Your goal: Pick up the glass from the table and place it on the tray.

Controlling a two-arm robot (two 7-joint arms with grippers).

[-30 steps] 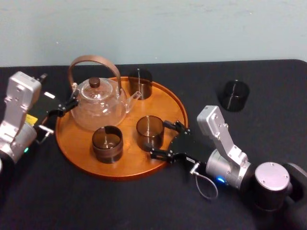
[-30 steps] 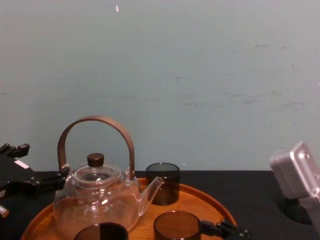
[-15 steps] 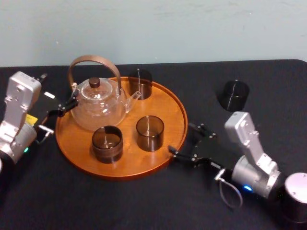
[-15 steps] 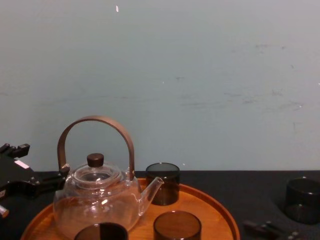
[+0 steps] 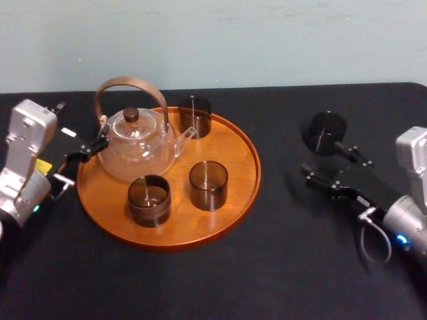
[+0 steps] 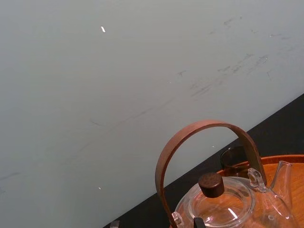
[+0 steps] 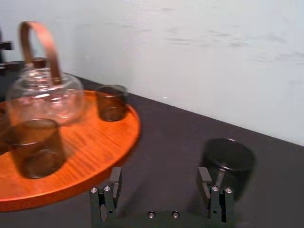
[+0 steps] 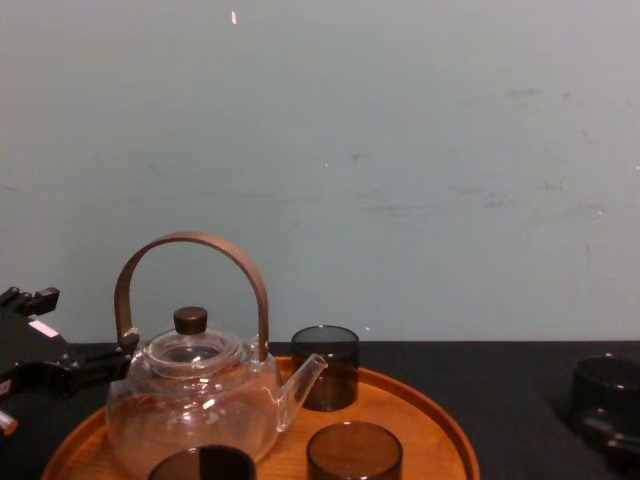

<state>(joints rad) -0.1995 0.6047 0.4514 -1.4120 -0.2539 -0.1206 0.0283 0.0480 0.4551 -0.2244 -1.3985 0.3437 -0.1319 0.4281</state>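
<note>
Your right gripper (image 5: 325, 159) swung away from the tray (image 5: 233, 143) to the dark glass (image 5: 325, 132) standing on the table (image 5: 280, 267); jaws wide, glass just ahead, ungrasped, so that pick was yet to start; left gripper (image 5: 85, 151) sat by the tray's left rim

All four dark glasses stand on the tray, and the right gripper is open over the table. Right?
No: three stand on the tray; the fourth glass stands on the table, right of the tray, just beyond the right gripper, whose jaws are open as said. The head view shows it.
</note>
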